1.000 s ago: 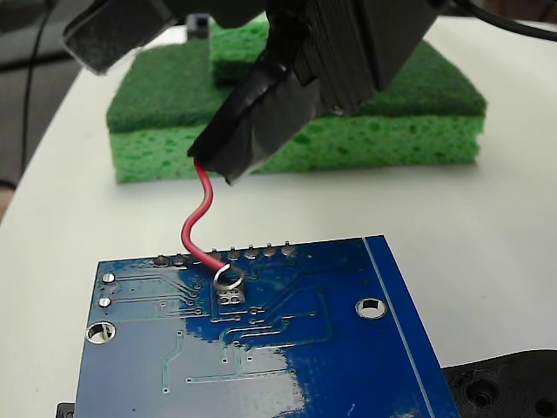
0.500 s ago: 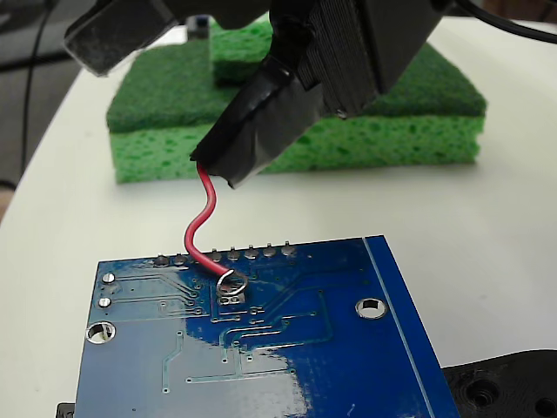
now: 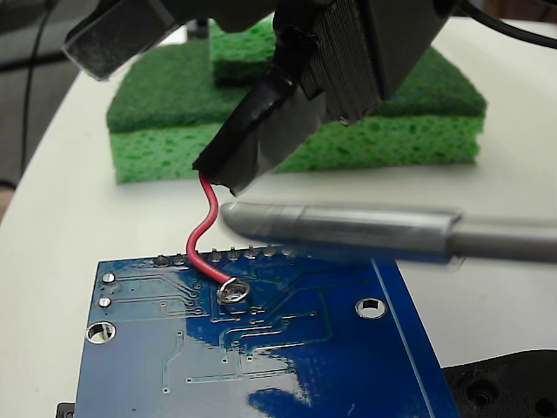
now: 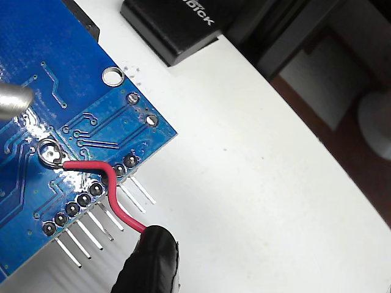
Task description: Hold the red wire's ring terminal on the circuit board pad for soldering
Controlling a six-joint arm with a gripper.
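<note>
My gripper (image 3: 228,164), its tip wrapped in black tape, is shut on the upper end of the red wire (image 3: 204,228). From there the wire curves down to the blue circuit board (image 3: 287,366). The silver ring terminal (image 3: 232,290) lies flat on the pad, covering nearly all of it. In the wrist view the gripper (image 4: 149,259) sits off the board's pin edge. There the red wire (image 4: 107,180) runs across to the ring terminal (image 4: 47,152) on the circuit board (image 4: 36,43).
A grey soldering iron tip (image 3: 348,228) reaches in from the right, hovering above the board's far edge, and shows at the left edge as the iron tip (image 4: 12,97). Green sponges (image 3: 374,139) lie behind. A black plate (image 3: 509,387) sits at bottom right. Header pins (image 4: 91,229) stick out of the board.
The ring terminal has slid slightly toward the camera and settled flat over the pad. The soldering iron tip has come in from the right.
</note>
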